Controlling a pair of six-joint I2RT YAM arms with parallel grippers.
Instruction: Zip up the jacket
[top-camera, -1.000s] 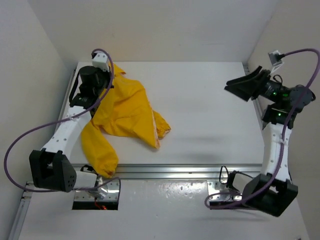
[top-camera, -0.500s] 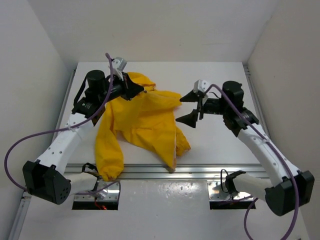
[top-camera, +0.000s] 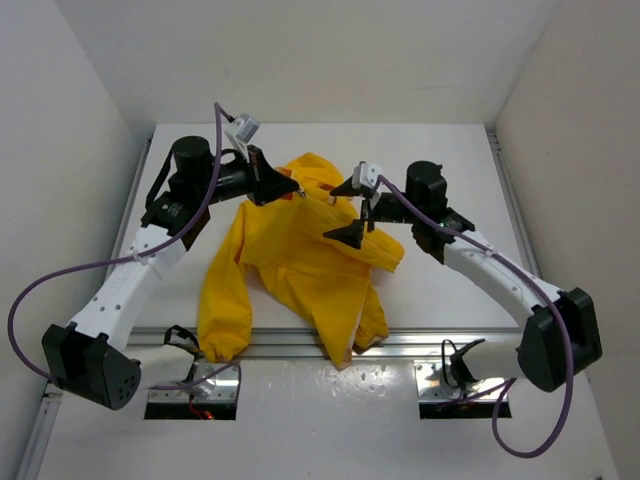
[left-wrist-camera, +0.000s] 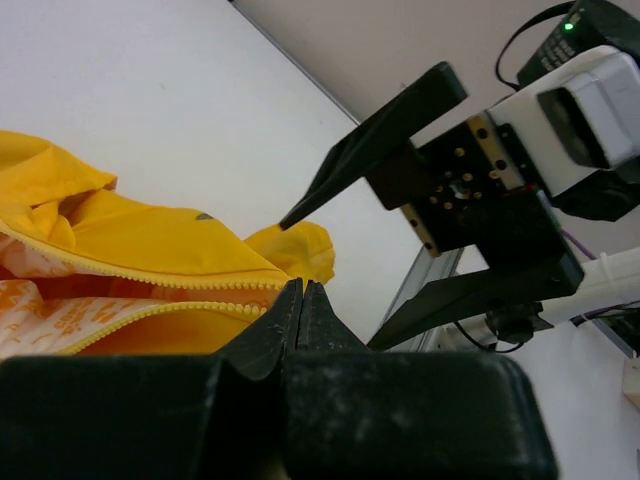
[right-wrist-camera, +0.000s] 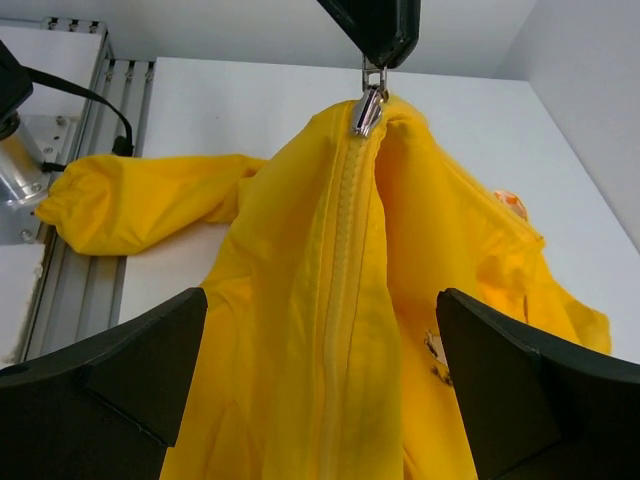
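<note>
Now, reading the overhead view from the left, the left gripper is pinched fully closed on the zipper pull at the top of the jacket. A second ago it sat over at the table's far-left corner with the cloth bunched beneath it; it has since carried that end in toward the middle. The jacket trails from the grip toward 5 o'clock, its hem now over the near rail, and one sleeve runs down toward 7 o'clock. At 3 o'clock from the pull, the right gripper has swung in from the right edge where it stood before. Its jaws are spread wide and hold nothing, straddling the closed zipper line just short of the fabric.
</note>
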